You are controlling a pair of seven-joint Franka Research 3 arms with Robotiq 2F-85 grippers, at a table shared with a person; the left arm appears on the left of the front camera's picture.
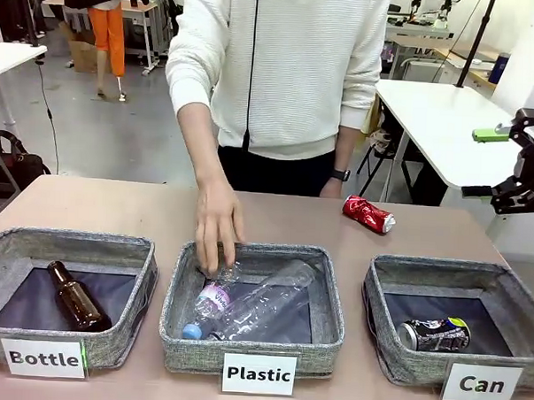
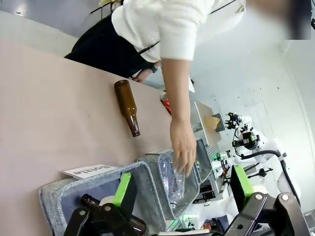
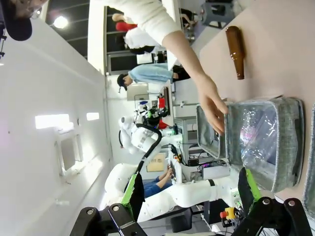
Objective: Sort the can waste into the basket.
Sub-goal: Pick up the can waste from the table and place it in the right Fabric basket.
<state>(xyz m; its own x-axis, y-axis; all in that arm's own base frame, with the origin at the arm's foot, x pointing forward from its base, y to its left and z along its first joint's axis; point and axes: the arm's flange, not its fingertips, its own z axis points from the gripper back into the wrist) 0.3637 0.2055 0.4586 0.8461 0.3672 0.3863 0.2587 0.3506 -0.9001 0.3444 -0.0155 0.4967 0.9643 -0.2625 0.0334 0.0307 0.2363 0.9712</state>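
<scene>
Red can (image 1: 368, 213) laid on table (image 1: 116, 207), patterned can (image 1: 434, 334) partly hidden by Can basket (image 1: 388, 278) wall, left tool (image 2: 182, 182) and right tool (image 3: 191, 187) spread

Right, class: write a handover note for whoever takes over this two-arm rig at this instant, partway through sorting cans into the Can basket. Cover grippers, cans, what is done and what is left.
Left gripper: open, holding nothing.
Right gripper: open, holding nothing, raised at the table's right side.
Black-and-silver can: lying in the Can basket. Done.
Red can: on the table beyond that basket, nothing touching it. Left to do: pick it up and drop it in, probably with the right arm.
Person's hand: reaching into the Plastic basket; keep clear of it.
</scene>
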